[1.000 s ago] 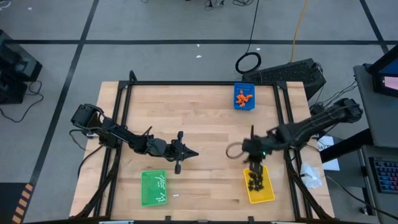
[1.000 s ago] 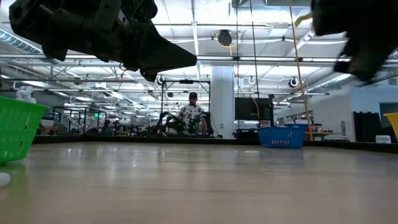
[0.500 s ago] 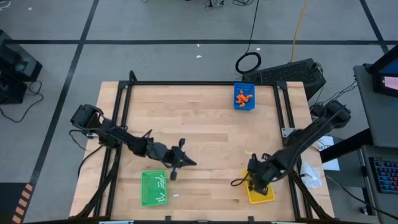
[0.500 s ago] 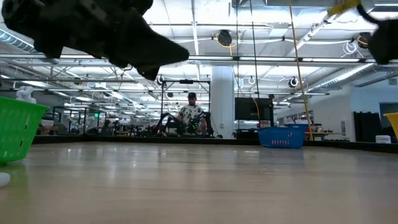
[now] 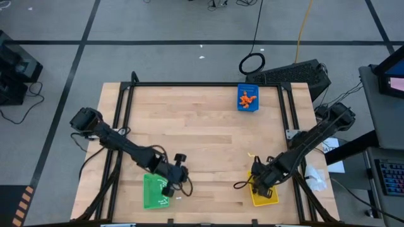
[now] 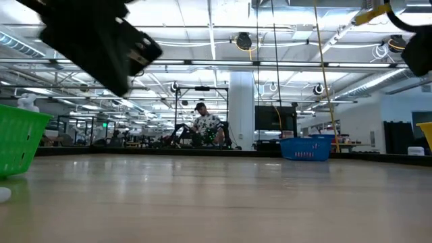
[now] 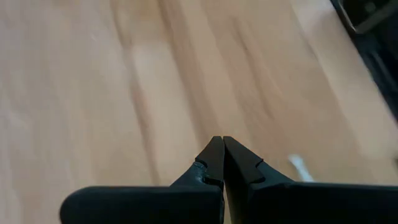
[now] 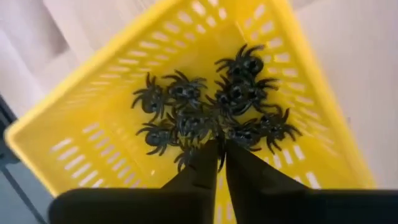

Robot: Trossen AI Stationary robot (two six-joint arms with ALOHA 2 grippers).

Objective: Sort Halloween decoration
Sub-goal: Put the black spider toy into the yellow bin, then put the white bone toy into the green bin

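Table: bare wood [image 5: 202, 139] inside a dark frame; wide open room across the middle, all trays near edges.
Yellow tray: [image 5: 268, 200] at the near edge toward the right corner; slotted walls, open top, rim close under the right gripper.
Green tray: [image 5: 151, 191] at the near edge, left of centre; white bone-like sticks [image 5: 161, 187] lie in it.
Blue tray: [image 5: 247, 99] at the far edge, right of centre; orange lumps [image 5: 247, 97] inside, well apart from both arms.
Right gripper: [image 8: 221, 152] over the yellow tray, fingers nearly together with only a slit between; whether anything is pinched there cannot be told.
Left gripper: [image 7: 222, 152] at the right rim of the green tray, fingers pressed together, nothing seen between them.
Black spiders: [image 8: 211, 109] heaped in the yellow tray's floor, legs interlocked (likely to lift in clumps).
Loose piece: one small white stick [image 7: 300, 166] on the wood just beside the green tray, near the left gripper.
Handling, judged: trinkets look light, rigid plastic, not fragile, apt to skid on the wood; take the stick across its middle, a spider by the body.
Clearance, judged: tray rims are the main snag; approach from above.
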